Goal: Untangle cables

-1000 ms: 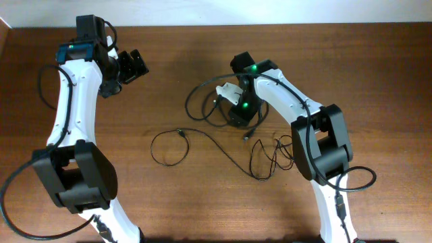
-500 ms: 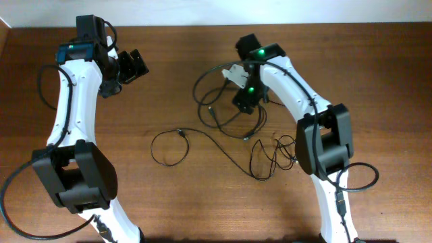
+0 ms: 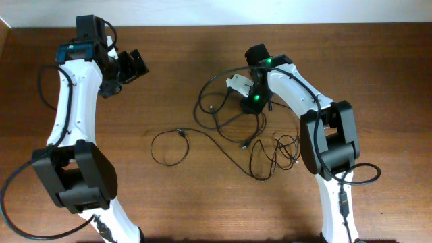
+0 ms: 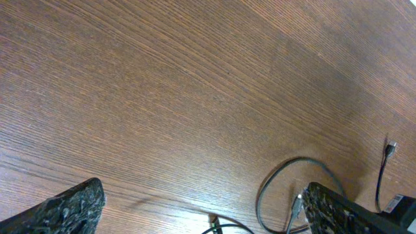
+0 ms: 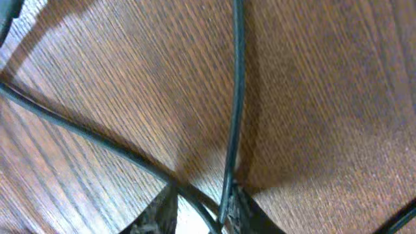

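The right gripper (image 5: pixel 200 209) has fingers close around one of the cables (image 5: pixel 235 97), maybe to pull it from the messy pile beside it, though I cannot tell if it pinches, while the left gripper (image 4: pixel 205 198) waits far off, spread wide.

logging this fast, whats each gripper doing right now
left gripper: open, holding nothing
right gripper: closing on a thin black cable

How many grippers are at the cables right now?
1. The right gripper is in the tangle, cables running between its fingers; the left gripper hangs open at the far left, away from them.
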Controlling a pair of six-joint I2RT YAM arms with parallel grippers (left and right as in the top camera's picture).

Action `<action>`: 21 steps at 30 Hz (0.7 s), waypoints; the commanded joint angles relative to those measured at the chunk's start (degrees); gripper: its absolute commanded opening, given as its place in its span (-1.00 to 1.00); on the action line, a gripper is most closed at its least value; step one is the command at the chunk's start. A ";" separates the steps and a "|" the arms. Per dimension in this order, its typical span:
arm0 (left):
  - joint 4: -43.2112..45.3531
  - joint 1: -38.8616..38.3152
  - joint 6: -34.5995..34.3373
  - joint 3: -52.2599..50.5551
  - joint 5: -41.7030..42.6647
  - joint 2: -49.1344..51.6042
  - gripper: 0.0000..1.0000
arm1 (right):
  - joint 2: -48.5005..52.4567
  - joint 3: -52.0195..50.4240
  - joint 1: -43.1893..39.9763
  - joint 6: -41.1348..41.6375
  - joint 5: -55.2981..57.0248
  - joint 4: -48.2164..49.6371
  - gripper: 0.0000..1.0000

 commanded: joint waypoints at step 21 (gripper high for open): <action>-0.11 -0.07 0.48 0.37 -0.44 -0.02 0.98 | 1.60 -2.38 0.28 12.52 2.56 -7.15 -0.69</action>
